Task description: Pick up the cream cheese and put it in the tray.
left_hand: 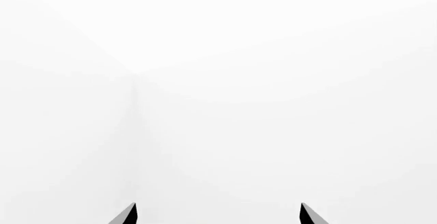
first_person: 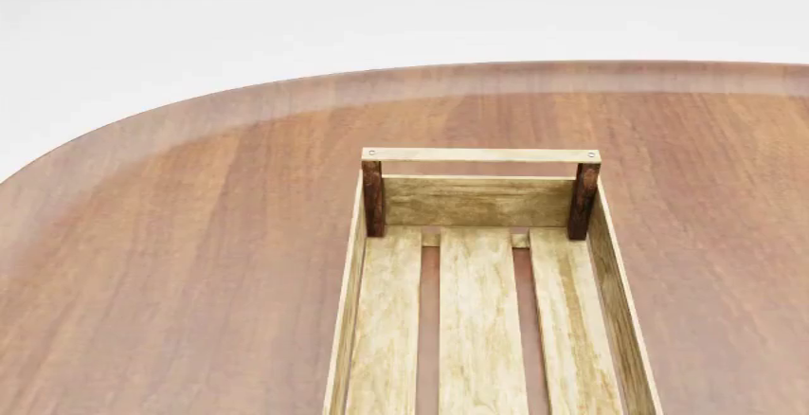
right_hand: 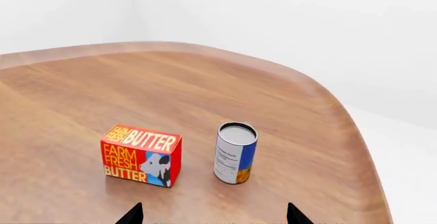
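Tray (first_person: 480, 292) sits on the wooden bench (first_person: 189, 244), its far end well inside the bench's rounded far edge, nothing visible on its slats; cream cheese isn't in any view. Right end effector (right_hand: 214, 215) is spread open, holding nothing, over the bench with the butter box (right_hand: 141, 155) and upright can (right_hand: 236, 153) side by side near a rounded corner. Left end effector (left_hand: 218, 215) is spread open too, facing blank white walls.
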Tool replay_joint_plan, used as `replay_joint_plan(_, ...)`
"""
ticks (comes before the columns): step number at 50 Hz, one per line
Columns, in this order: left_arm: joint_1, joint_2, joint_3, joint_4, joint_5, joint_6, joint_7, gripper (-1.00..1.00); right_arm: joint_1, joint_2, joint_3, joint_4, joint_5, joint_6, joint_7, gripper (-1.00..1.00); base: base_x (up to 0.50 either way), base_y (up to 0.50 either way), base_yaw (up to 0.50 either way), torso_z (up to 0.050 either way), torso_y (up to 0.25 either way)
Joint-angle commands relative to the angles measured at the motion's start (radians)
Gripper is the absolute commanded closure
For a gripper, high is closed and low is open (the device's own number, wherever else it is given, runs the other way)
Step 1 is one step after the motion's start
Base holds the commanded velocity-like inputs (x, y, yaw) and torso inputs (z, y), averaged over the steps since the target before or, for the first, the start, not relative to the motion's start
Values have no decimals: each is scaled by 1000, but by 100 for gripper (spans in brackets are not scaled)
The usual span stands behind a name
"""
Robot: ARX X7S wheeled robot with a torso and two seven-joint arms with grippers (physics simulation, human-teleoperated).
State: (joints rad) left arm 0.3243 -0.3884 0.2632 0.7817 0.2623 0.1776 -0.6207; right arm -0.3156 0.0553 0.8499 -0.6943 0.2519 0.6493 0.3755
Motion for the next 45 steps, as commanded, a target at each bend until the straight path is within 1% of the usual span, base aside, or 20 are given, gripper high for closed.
replay_joint_plan(1, 1, -4, -4, 3, -5, -1, -5, -100, -28, 1, 28, 11, 25, -17, 8, -100, 0, 0, 0, 0, 0)
replay_joint_plan(12, -2, -5, -2, 4, -6, -6, -6, -100, -43, -1, 41, 35, 43, -45, 19, -100, 0, 0, 0, 0, 0)
replay_joint_plan(24, 0, -9, 3, 3, -5, 0, -7, -100, -49, 2, 12, 61, 51, -63, 28, -100, 0, 0, 0, 0, 0)
replay_joint_plan(45, 2, -14, 5, 6, -7, 1, -12, -100, -40, 15, -33, 193, 54, -127, 35, -100, 0, 0, 0, 0, 0)
